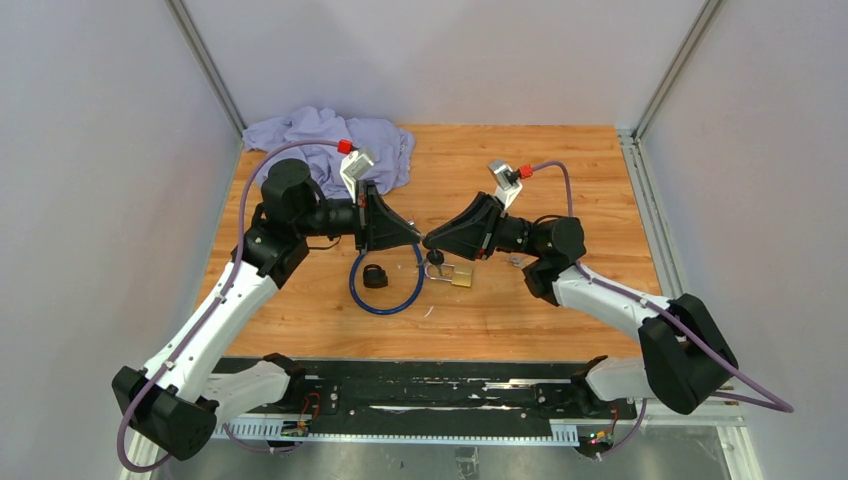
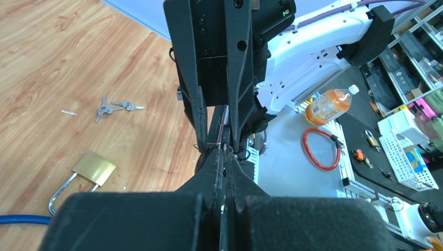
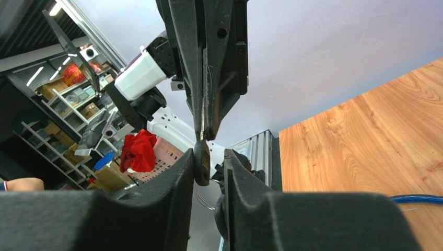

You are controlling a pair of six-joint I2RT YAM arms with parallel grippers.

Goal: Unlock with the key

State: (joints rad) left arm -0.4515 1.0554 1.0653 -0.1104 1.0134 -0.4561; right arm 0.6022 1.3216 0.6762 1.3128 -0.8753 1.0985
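Metal key (image 3: 201,162) is small, light, slippery: we pinch its blade in the left claw (image 2: 223,150) above the surface (image 1: 560,300); right claw (image 3: 210,158) spread around its fat black head, our best hold

Padlock (image 1: 459,275) lies on the table (image 1: 560,160), right of the cable (image 1: 383,311).

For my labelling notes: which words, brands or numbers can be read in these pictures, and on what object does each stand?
None can be read.
The label on the orange bottle: too blurred to read.
The brass padlock: no legible marking shows.
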